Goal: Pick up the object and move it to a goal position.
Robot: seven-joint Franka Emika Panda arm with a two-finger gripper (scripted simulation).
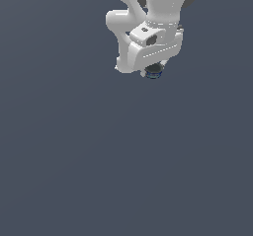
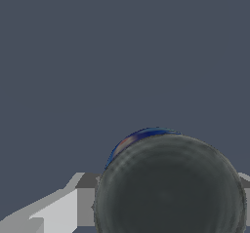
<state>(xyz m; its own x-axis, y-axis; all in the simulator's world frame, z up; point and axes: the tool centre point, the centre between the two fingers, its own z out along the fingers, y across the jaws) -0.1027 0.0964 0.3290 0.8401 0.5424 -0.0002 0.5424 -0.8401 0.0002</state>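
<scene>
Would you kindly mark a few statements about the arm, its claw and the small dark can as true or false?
1. The can sits directly under the white claw. True.
2. The can lies far from the arm, near the exterior view's lower edge. False: it is near the top, at the claw.
3. In the wrist view the can fills much of the picture. True.
4. The can is bright red. False: it is dark with bluish sides.
5. Several other objects surround the can. False: none shows.
</scene>
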